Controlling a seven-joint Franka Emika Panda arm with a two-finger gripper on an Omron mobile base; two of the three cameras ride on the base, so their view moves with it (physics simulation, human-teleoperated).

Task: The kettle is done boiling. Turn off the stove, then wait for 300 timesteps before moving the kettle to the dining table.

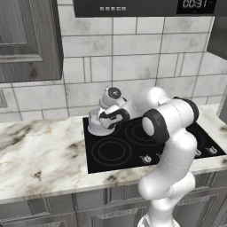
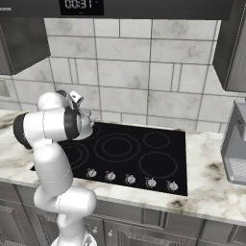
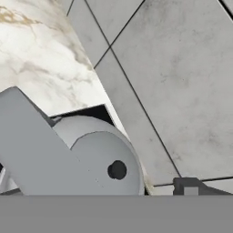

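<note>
Our hand (image 1: pixel 107 119) hangs wide open over the kettle (image 1: pixel 100 124), gripping nothing. We judge the kettle rigid, smooth, fairly heavy; its slanted handle (image 3: pixel 32 150), at nine o'clock of the lid (image 3: pixel 107 166), is where we'd grip.

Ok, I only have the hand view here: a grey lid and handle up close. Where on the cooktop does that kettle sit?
Observer: The kettle stands on the stove's rear left corner, near the tiled wall.
Operator: And the gripper?
Observer: The gripper is right at the kettle, level with its upper body, jaws wide; I cannot confirm a grip.
Operator: Anything right of the stove?
Observer: A grey appliance stands on the counter there.
</note>
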